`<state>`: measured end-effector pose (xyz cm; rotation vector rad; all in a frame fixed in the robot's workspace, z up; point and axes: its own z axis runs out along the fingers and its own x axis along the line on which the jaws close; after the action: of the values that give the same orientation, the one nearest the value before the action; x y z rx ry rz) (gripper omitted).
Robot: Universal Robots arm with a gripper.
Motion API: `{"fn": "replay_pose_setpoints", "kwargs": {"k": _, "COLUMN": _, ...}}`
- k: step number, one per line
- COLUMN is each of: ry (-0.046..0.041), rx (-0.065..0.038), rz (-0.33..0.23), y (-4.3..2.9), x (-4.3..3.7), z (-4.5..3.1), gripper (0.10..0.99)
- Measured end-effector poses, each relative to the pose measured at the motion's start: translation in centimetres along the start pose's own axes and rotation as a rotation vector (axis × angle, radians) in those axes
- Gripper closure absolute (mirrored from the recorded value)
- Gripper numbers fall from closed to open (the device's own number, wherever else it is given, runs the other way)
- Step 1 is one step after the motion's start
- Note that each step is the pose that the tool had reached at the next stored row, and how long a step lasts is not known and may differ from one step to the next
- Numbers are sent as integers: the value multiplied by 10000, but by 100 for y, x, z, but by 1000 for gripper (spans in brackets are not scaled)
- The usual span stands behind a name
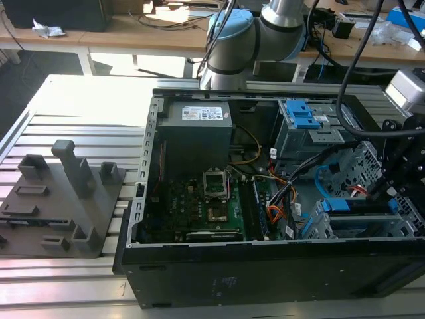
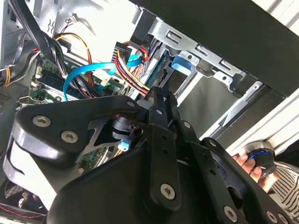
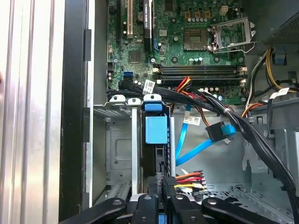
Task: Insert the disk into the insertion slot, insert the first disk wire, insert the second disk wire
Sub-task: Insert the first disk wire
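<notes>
Slatted metal surface carried an open black computer case with a grey fixture rack beside it on the exterior view's left. The arm reached in from behind the case.

The insertion slot sat in the case corner by the side wall. The disk stood on edge inside it, between two upright rails, blue carrier tab facing the motherboard.

The pincer was drawn together on the red, black and yellow wire's connector at the disk's near edge, and looked clamped on it.

Handling, judged:
- The disk was rigid, dense for its size and shock-sensitive, with slick metal faces. The best hold was the blue carrier or narrow edges, not the label side.
- The second disk wire was light and floppy, so the best hold was its connector. That end hung free by the black cable bundle, apart from the disk.
- The first disk wire was thin and limp, curved just beside the slot.

Views:
- The exterior view gave the whole layout and the blue-latched cage.
- The first wrist view gave the disk's seating edge-on.
- The second wrist view added a person's hand on a round knob outside the case.
</notes>
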<state>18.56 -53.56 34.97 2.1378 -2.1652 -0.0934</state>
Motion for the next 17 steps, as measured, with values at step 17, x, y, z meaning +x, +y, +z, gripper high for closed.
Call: {"fn": "replay_pose_setpoints", "kwargs": {"k": 17, "ry": -25, "rx": -1, "rz": -3, "y": -57, "x": -40, "z": 48, "gripper": 918}}
